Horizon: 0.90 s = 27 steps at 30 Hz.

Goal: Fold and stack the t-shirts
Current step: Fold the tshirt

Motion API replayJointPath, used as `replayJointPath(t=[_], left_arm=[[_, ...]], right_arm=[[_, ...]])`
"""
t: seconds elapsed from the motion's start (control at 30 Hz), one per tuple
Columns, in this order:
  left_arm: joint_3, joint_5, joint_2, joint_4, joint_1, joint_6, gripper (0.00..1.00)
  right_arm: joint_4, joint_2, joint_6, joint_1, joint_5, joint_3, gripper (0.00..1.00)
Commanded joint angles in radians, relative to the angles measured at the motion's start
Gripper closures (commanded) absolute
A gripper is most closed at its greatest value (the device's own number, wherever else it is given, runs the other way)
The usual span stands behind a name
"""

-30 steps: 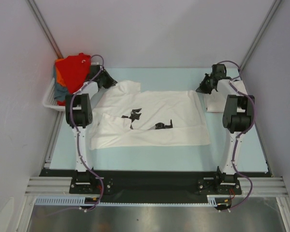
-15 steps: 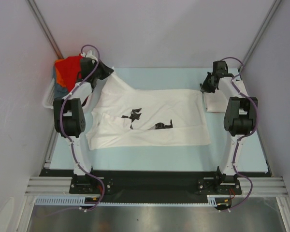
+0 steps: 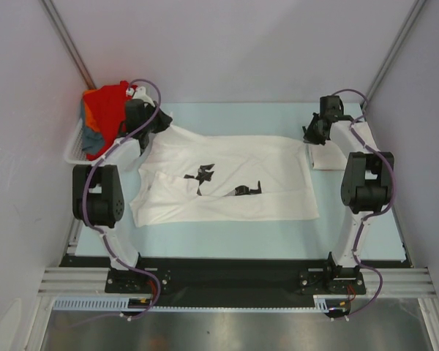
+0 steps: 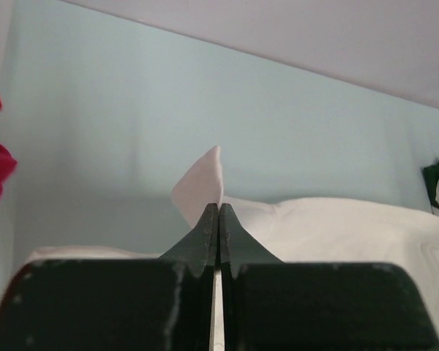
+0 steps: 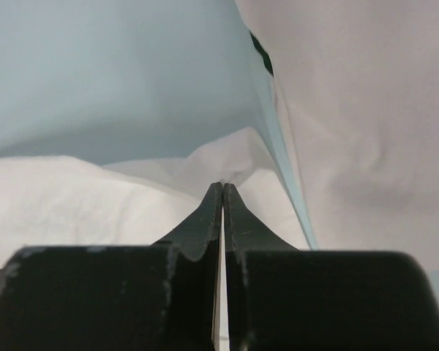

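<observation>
A white t-shirt point(image 3: 227, 179) with small black prints lies spread on the pale blue table. My left gripper point(image 3: 163, 119) is shut on its far left corner and holds it lifted; the pinched cloth tip point(image 4: 202, 184) sticks out past the closed jaws. My right gripper point(image 3: 308, 135) is shut on the shirt's far right corner point(image 5: 234, 164). A folded off-white t-shirt point(image 3: 325, 155) lies at the right, under the right arm; it also shows in the right wrist view point(image 5: 366, 124). Red, orange and blue-grey shirts point(image 3: 106, 113) are heaped in the basket.
A white slatted basket point(image 3: 74, 150) stands at the far left table edge, next to the left arm. Grey walls close in on both sides and at the back. The table's front edge runs along the black strip near the arm bases.
My left arm has risen, pulling the shirt's far left corner up. The right gripper has risen slightly with its corner. The shirt's far edge is stretched flatter.
</observation>
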Motion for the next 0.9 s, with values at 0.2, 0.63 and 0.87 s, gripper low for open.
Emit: replayJointPath(t=[0.2,0.63,0.87], left_arm=[[-0.169,-0.132,-0.233,0.07,-0.065,0.11,1.0],[-0.416,-0.255,-0.431,0.13,-0.087,0.119,1.0],[-0.575,-0.388,-0.548,0.184,-0.141,0.144,1.0]], right_arm=[[0.07,-0.171,0.038,0.017,0.067,-0.141,1.0],[0.098,-0.321,0.047,0.006,0.071,-0.315,1.0],[0.125,-0.392,0.062,0.005,0.094,-0.415,1.0]])
